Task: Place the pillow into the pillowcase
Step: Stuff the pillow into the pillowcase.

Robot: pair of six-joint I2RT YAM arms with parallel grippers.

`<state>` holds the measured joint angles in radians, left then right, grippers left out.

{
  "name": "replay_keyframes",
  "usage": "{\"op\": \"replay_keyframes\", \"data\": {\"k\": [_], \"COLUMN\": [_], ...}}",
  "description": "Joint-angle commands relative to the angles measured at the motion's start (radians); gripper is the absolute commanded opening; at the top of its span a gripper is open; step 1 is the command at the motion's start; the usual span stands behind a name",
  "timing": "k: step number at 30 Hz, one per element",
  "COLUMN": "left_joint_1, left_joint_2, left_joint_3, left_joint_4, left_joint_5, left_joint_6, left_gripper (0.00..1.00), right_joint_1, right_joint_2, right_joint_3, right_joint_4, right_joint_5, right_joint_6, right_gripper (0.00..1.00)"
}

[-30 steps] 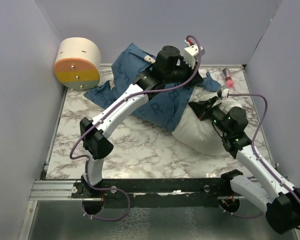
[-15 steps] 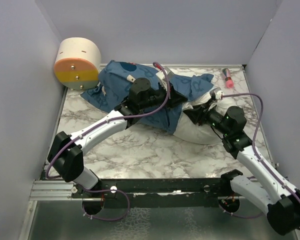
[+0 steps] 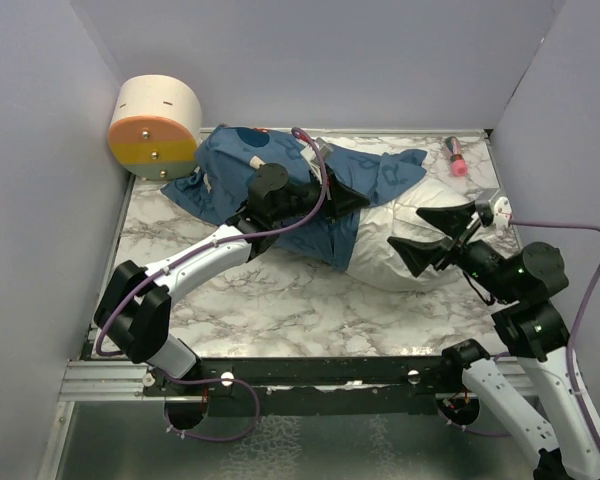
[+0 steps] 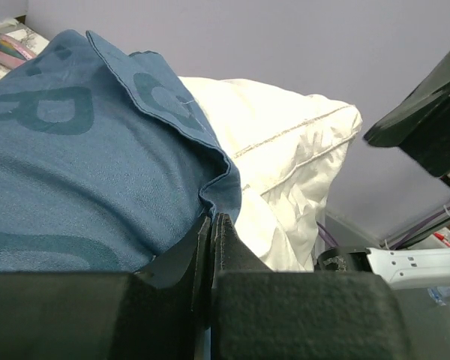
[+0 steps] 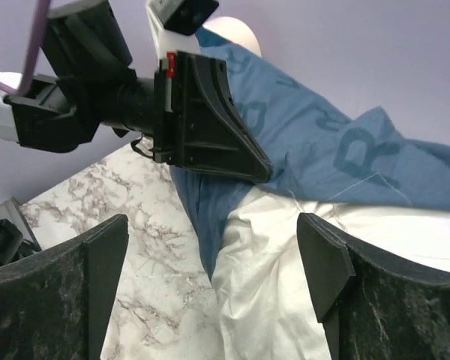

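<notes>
The white pillow (image 3: 405, 262) lies on the right half of the table, its left part under the dark blue pillowcase (image 3: 235, 170). My left gripper (image 3: 355, 196) is shut on the pillowcase's hem (image 4: 223, 184) at the edge lying over the pillow (image 4: 285, 142). In the left wrist view its fingertips (image 4: 212, 219) are pressed together with blue cloth between them. My right gripper (image 3: 412, 230) hangs wide open just above the pillow's near right side, holding nothing. In the right wrist view, pillow (image 5: 285, 300) and pillowcase (image 5: 345, 157) show between its spread fingers (image 5: 214, 251).
A cream cylinder with an orange and yellow face (image 3: 157, 127) stands at the back left corner. A small pink object (image 3: 455, 155) lies at the back right. Purple walls close in three sides. Bare marble table (image 3: 280, 300) lies in front of the pillow.
My right gripper has opened, let go of the pillow and drawn back to the near right. The left arm has dropped lower, still holding the pillowcase edge over the pillow.
</notes>
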<state>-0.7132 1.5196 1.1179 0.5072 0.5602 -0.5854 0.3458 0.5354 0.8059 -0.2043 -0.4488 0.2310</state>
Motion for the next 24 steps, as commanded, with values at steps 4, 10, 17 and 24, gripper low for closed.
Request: {"op": "replay_keyframes", "data": {"k": [4, 10, 17, 24], "left_joint_1": [0.011, 0.019, 0.032, 0.040], "left_joint_2": [-0.006, -0.026, -0.029, -0.023], "left_joint_3": [-0.018, -0.013, 0.030, 0.069], "left_joint_4": [0.019, -0.068, -0.147, -0.201], "left_joint_5": [0.035, 0.011, 0.004, -0.008], "left_joint_6": [-0.024, 0.015, 0.039, 0.062], "left_gripper": [0.00, 0.00, 0.00, 0.00], "right_joint_1": [-0.004, -0.004, -0.005, -0.025], "right_joint_2": [0.024, 0.103, 0.144, 0.190], "right_joint_3": [0.101, 0.147, 0.177, 0.154], "right_joint_4": [-0.136, -0.128, -0.160, -0.185], "right_joint_5": [0.124, 0.194, 0.294, 0.339], "right_joint_6": [-0.039, -0.031, -0.024, -0.029], "right_gripper": [0.97, 1.00, 1.00, 1.00]}}
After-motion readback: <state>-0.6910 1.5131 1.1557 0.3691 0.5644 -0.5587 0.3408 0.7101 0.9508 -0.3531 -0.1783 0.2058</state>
